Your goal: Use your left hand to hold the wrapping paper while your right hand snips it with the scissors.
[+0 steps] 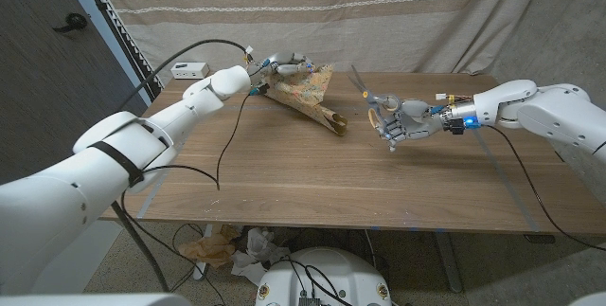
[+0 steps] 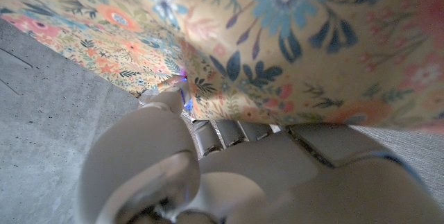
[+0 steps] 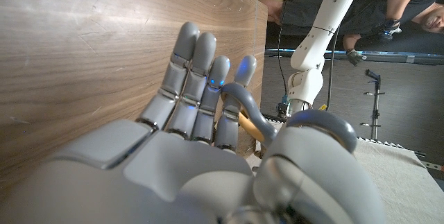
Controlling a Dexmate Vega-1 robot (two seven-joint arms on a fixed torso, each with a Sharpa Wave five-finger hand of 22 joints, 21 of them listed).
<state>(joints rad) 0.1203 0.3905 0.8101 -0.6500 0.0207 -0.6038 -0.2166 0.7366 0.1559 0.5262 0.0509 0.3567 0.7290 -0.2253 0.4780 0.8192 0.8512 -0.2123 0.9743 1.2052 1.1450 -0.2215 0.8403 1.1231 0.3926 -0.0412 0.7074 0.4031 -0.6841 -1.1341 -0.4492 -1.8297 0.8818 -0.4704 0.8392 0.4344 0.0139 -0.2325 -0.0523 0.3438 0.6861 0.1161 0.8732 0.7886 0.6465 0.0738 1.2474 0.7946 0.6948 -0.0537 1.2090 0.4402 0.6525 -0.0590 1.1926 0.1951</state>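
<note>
Gripping the floral brown wrapping paper roll (image 1: 305, 93) near the wooden desk (image 1: 312, 178)'s far edge: left hand (image 1: 282, 65). Holding grey-handled scissors (image 1: 370, 95) with blades raised, just right of the roll's end: right hand (image 1: 405, 123). Wide bare wood toward the near edge.

wrapping paper (image 1: 301, 93) far on table (image 1: 312, 178), scissors (image 1: 365, 88) right of it
</note>
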